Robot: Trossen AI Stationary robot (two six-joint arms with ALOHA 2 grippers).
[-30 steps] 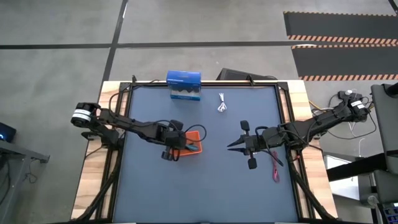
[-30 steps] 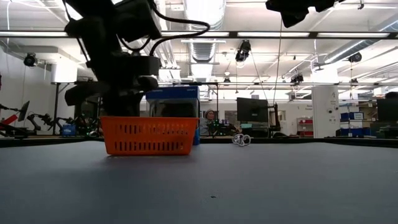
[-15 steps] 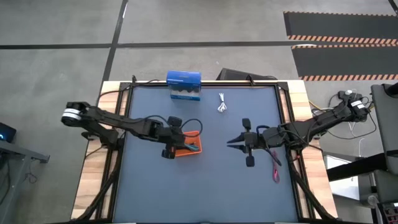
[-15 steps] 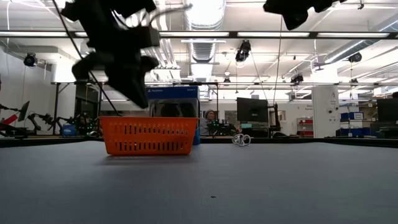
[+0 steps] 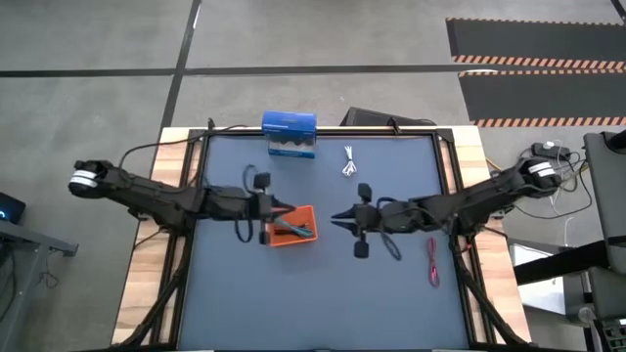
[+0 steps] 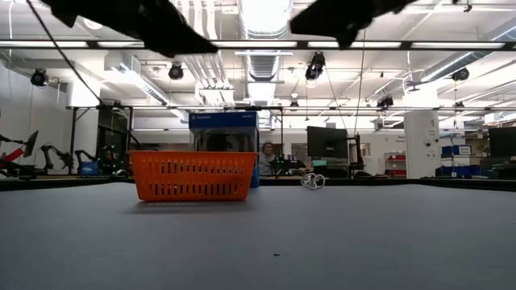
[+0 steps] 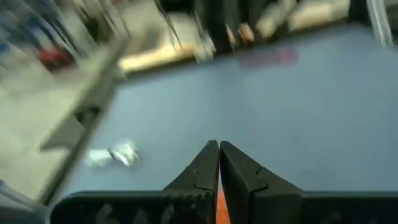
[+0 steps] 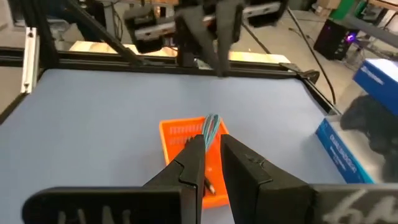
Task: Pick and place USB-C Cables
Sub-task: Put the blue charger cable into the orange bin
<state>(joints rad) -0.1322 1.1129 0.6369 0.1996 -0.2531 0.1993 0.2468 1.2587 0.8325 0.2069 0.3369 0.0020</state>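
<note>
Table: a dark blue-grey tabletop [image 5: 323, 284] edged by a black metal frame, with pale wooden boards along its left and right sides.
Near the middle, left: a small orange perforated plastic basket [image 5: 296, 236] stands on the surface.
Far edge: a blue rectangular box [image 5: 289, 123] stands just left of centre.
Far edge, right of the box: a small white bundled cable [image 5: 349, 163].
Right side, near the frame: a thin red cable [image 5: 431, 264] lies lengthwise.

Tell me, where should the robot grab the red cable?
Around its middle, coming straight down from above. The red cable lies flat on the table as a long thin bundle, so fingers set across its narrow width should close on it best. The right gripper looks nearer.
</note>
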